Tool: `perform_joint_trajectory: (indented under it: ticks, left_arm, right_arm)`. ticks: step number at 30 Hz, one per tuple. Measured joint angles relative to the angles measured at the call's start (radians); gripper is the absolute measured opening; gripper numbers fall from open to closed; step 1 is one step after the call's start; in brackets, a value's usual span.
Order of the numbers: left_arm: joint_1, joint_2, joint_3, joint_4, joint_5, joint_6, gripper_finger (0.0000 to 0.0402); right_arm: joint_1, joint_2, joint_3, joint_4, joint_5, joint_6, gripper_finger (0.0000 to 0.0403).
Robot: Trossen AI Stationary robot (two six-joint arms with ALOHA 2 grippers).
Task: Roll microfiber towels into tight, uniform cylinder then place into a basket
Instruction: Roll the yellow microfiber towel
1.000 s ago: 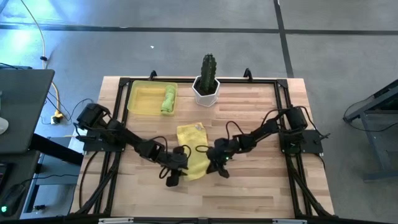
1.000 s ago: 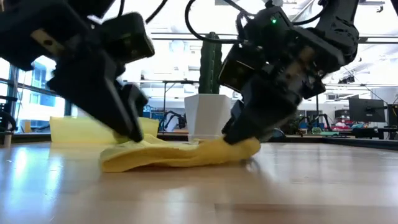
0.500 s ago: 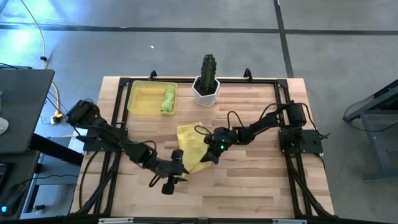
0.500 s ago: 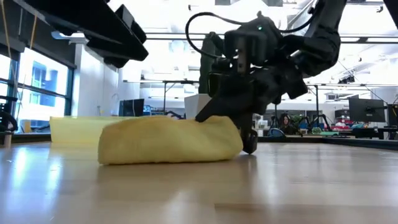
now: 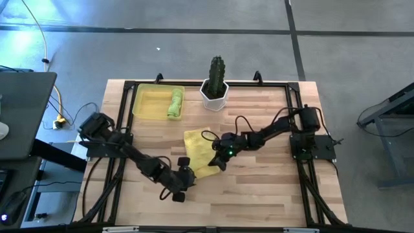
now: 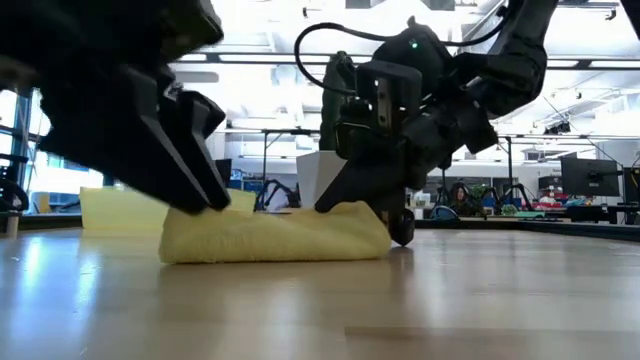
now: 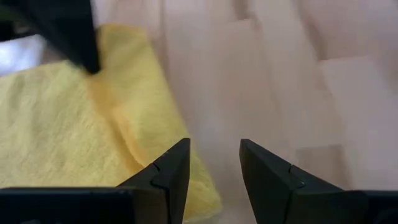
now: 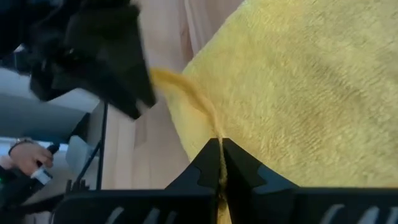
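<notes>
The pale yellow towel (image 5: 196,145) lies on the wooden table as a thick folded bundle (image 6: 270,235). My right gripper (image 5: 217,162) is at the towel's right side, shut on a fold of it (image 8: 219,155). My left gripper (image 5: 185,179) is open at the towel's near edge (image 7: 214,165), one finger over the cloth and the other over bare wood. The lime green towel (image 5: 174,102) lies rolled in the yellow basket (image 5: 147,103) at the far left. My right gripper pinches a thin raised fold of the yellow towel (image 8: 210,127) between its two shut fingers, coming slanting down from the table's right. The rest of the towel lies on the table. My left gripper has one finger (image 7: 169,171) down on the towel's near edge (image 7: 140,158), coming from the near left and above; the other finger (image 7: 267,177) is beside the cloth. The towel lies on the table.
A white hexagonal pot with a green cactus (image 5: 215,87) stands at the far middle, just behind the towel. Bare wood lies to the near right of the towel (image 5: 272,188). A dark frame rail (image 5: 129,194) runs along the table's sides.
My right gripper has drawn the towel's near right part toward the far left, folding it over, so the flat cloth now stands as a thicker bundle. My left gripper let go, rose clear toward the near edge, then came back down onto the towel's near edge.
</notes>
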Motion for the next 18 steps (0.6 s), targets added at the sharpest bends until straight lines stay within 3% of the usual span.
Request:
perform_joint_trajectory:
  ticks: [10,18]
  left_arm:
    - [0.013,0.029,0.001,-0.032,-0.09,0.017,0.0129]
    - [0.053,0.029,0.001,-0.076,-0.081,-0.017,0.0129]
  right_arm:
    - [0.03,-0.001,0.0,-0.059,-0.01,-0.034,0.0]
    - [0.034,-0.002,0.0,-0.077,-0.013,-0.078,0.0]
